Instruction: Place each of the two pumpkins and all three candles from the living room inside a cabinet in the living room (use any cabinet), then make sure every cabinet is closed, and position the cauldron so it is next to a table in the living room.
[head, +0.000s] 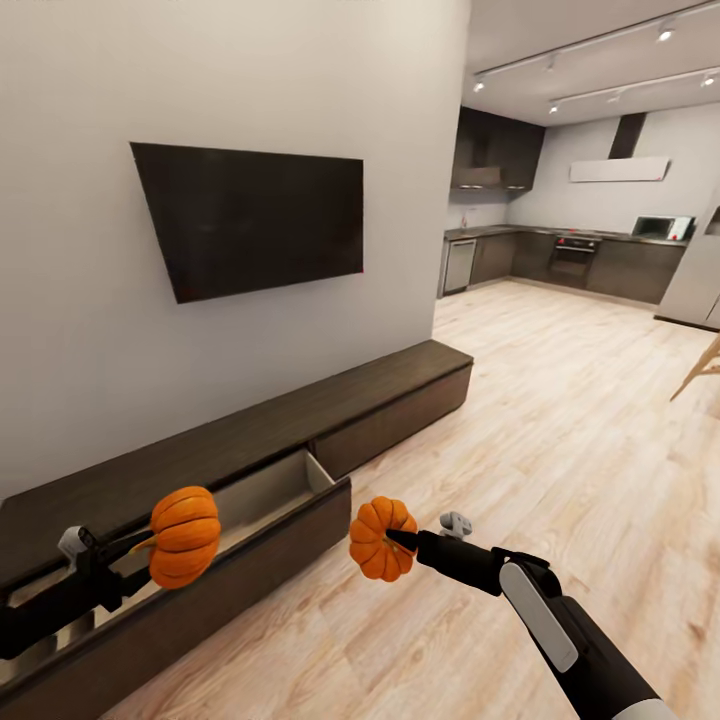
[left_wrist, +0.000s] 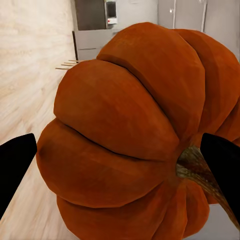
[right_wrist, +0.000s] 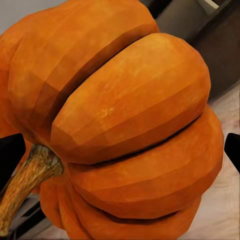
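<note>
Below the wall TV (head: 255, 215), the cabinet (head: 400, 385) has one drawer (head: 265, 490) open; left gripper (head: 140, 548) and right gripper (head: 400, 540) each grip a pumpkin (head: 185, 535) (head: 378, 540).

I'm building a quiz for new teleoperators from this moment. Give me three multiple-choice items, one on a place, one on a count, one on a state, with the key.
1. Where is the pumpkin in the left end effector?
A. Over the open drawer of the cabinet
B. On the kitchen counter
C. On the floor by the TV wall

2. How many pumpkins are held off the ground?
A. None
B. One
C. Two

3. What state is the cabinet's near drawer in?
A. Pushed shut
B. Pulled open, its pale inside showing
C. Taken out and lying on the floor

Key:
1 A: the left pumpkin hangs in front of the open drawer of the cabinet.
2 C: the right end effector grips the right pumpkin too, and each wrist view shows a pumpkin between dark fingers.
3 B: the drawer front stands out from the cabinet, beige inside exposed.
</note>
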